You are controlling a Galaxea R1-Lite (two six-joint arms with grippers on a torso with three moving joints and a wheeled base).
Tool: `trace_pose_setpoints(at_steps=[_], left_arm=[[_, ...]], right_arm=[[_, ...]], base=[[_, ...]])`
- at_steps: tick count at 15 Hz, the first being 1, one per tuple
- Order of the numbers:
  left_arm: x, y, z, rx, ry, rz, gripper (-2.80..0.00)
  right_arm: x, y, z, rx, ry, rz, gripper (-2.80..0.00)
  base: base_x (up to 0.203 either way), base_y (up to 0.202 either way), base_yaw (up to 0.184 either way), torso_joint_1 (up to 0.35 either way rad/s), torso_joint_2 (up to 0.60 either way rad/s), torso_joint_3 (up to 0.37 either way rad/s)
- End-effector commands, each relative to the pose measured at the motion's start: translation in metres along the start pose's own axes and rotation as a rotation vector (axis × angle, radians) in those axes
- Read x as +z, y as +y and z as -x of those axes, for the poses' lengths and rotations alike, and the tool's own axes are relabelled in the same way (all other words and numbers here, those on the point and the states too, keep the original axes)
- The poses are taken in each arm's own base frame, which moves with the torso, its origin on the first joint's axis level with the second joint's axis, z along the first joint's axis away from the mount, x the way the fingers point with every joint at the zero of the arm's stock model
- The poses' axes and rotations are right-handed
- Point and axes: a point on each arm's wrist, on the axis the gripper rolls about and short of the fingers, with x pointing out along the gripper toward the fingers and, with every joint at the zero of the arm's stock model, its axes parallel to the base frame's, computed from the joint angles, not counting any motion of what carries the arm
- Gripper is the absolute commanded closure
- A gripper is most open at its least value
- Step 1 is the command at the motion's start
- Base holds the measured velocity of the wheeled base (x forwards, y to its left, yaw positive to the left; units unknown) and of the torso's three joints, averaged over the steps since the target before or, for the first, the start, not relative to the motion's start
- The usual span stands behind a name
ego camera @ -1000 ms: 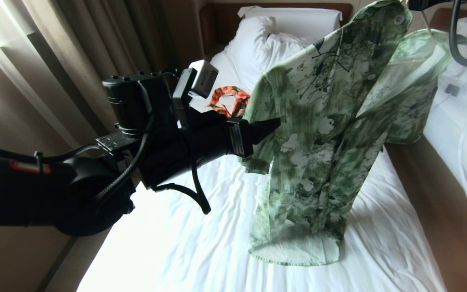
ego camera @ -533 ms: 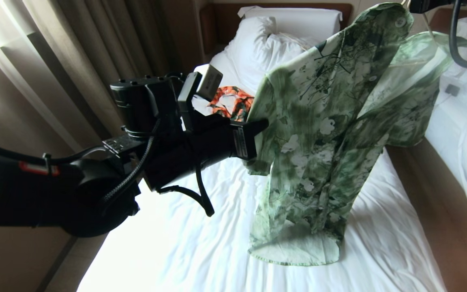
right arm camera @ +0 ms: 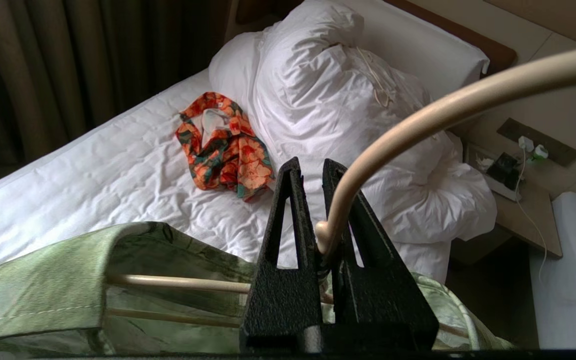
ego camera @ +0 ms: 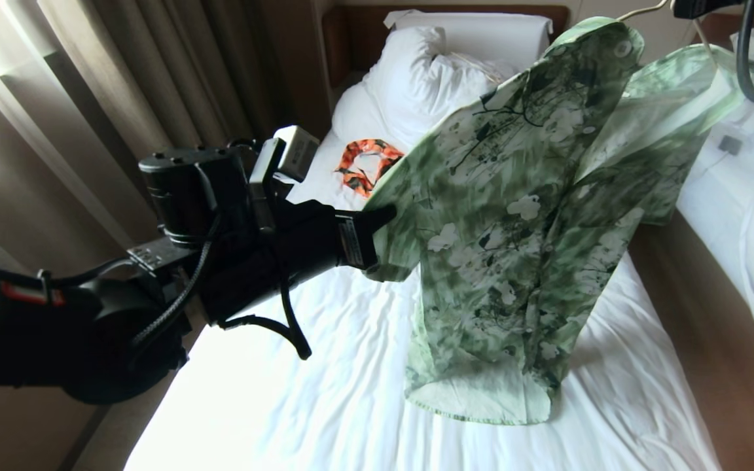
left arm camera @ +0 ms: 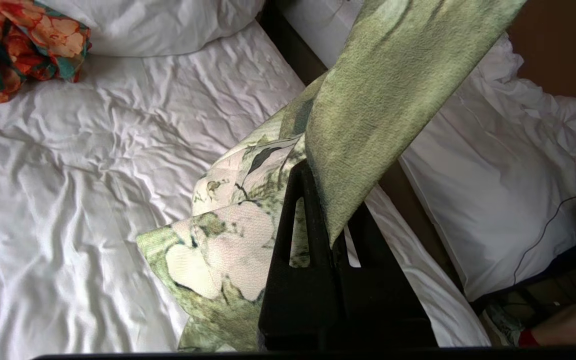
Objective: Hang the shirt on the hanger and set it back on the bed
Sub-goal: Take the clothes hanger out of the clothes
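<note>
Clamped together on the sleeve edge of the short-sleeved button-up shirt in pale and dark green streaks with white flowers: left gripper, black fingers pinching the cloth between them, out over the bed at the shirt's left side in the head view. Closed on the twisted neck of the thin cream-coloured wire hanger: right gripper, up at the top right edge of the head view, curved hook arching away past the fingertips, cream bars running inside the green cloth below.

Held up off the mattress on that hanger, sleeve drawn out sideways toward the left gripper, hem brushing or just above the wrinkled white sheet of the single bed; cannot tell which. Beyond the shirt, against the dark wooden headboard, a bunched white duvet and pillow. Beside the duvet on the sheet, a crumpled orange, black and teal patterned garment. To the right, a narrower white bed bearing a small grey device. Along the left, brown curtains.
</note>
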Motion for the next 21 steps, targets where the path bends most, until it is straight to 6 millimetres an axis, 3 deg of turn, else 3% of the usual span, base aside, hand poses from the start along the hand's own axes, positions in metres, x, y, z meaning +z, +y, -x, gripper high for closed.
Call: trace_pose_setpoints(at_steps=[1, 6, 13, 17, 18, 21], left_arm=[[-0.006, 0.002, 0.008, 0.0, -0.032, -0.004, 0.0], [-0.012, -0.003, 0.024, 0.036, -0.022, -0.006, 0.0], [-0.028, -0.019, 0.03, -0.018, 0.035, 0.001, 0.0], [-0.019, -0.026, 0.035, -0.037, 0.001, -0.008, 0.0], [-0.017, -0.027, 0.037, -0.038, -0.006, -0.011, -2.8], [-0.007, -0.029, 0.043, -0.038, -0.042, -0.011, -2.8]], right_arm=[[0.003, -0.003, 0.004, -0.01, -0.005, 0.009, 0.0], [-0.004, -0.009, 0.006, -0.02, 0.051, 0.016, 0.0], [-0.005, -0.012, 0.005, -0.031, 0.057, 0.018, 0.0], [-0.005, -0.012, 0.005, -0.032, 0.059, 0.018, 0.0], [-0.005, -0.012, 0.005, -0.032, 0.059, 0.018, 0.0], [-0.005, -0.012, 0.006, -0.03, 0.06, 0.018, 0.0]], base=[[0.0, 0.0, 0.0, 0.0, 0.0, 0.0], [0.0, 0.0, 0.0, 0.0, 0.0, 0.0], [0.0, 0.0, 0.0, 0.0, 0.0, 0.0], [0.0, 0.0, 0.0, 0.0, 0.0, 0.0], [0.0, 0.0, 0.0, 0.0, 0.0, 0.0], [0.0, 0.0, 0.0, 0.0, 0.0, 0.0]])
